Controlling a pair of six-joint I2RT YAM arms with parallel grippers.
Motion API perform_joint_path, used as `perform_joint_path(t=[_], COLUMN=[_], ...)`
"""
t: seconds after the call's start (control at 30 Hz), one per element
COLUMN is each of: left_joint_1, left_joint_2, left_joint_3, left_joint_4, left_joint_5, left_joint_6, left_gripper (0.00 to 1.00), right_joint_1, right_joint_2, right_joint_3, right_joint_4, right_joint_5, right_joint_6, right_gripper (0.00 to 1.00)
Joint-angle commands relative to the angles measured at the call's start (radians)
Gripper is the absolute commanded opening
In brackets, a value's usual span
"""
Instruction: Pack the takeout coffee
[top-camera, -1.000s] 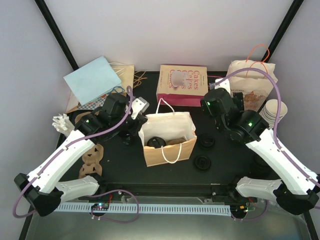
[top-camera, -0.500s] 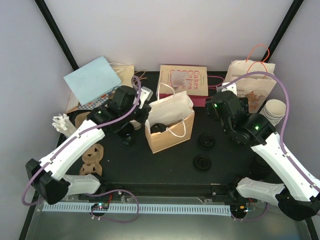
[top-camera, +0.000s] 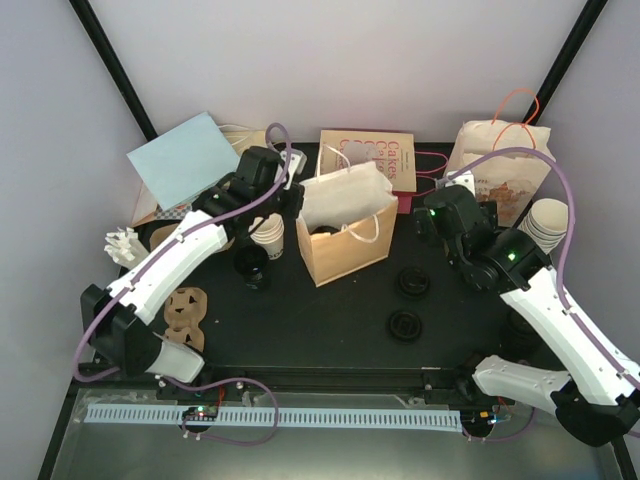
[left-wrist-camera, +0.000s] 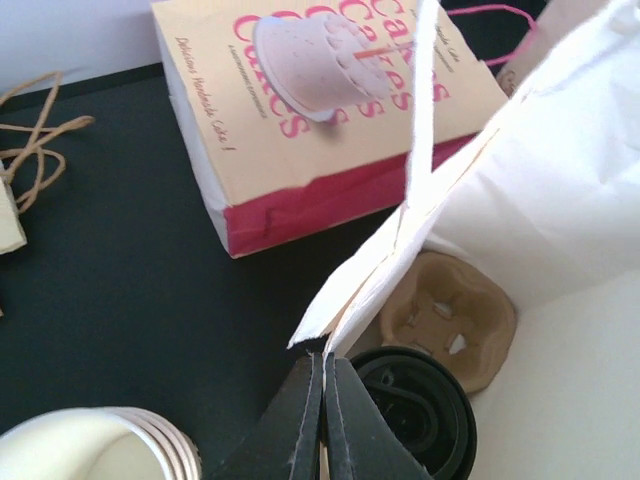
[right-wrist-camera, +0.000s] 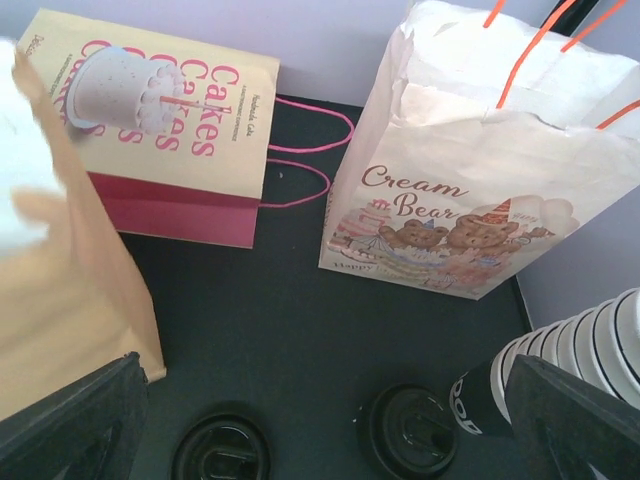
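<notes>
With the left tool (left-wrist-camera: 323, 368) pinched shut on the rim of the paper bag (left-wrist-camera: 560, 170) and the right tool (right-wrist-camera: 325, 425) gaping empty beside it, the takeout coffee (left-wrist-camera: 415, 425) sits lidded inside, so packing looks nearly done and next wants a gentle release without tipping.

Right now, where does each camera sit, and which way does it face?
Top: above and behind, looks down on the table; left arm, right arm and brown bag show.
Left wrist: looks down past the shut left tool, pinching the bag's rim, toward the Cakes bag.
Right wrist: looks down past the open right tool at the Cream Bear bag.
Shared: both wrists see the Cakes bag.
</notes>
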Motion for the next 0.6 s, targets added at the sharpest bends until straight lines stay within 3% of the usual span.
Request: perform_joint_path(t=[0.0, 0.27, 0.57], left_joint_1=[0.04, 0.055, 0.056], left_joint_2=[0.039, 0.077, 0.033], left_joint_3=[0.07, 0.096, 0.109], left_joint_4=[0.053, 0.059, 0.052], left_joint_5=[0.018, 0.079, 0.123], left_joint_6=[-0.006, 0.005, 0.012], left_gripper=[0.02, 0.03, 0.45], right_joint_1=[-0.009, -0.009, -0.01], right_joint_2=[-0.016, -0.055, -0.128], right_joint_3=[-0.023, -0.111, -0.257], right_joint_4=[-0.004, -0.019, -0.011], right_joint_5=[-0.035, -0.15, -0.24], right_joint_6=[0.029, 0.117, 0.219], right_gripper=[1.0, 1.0, 1.0])
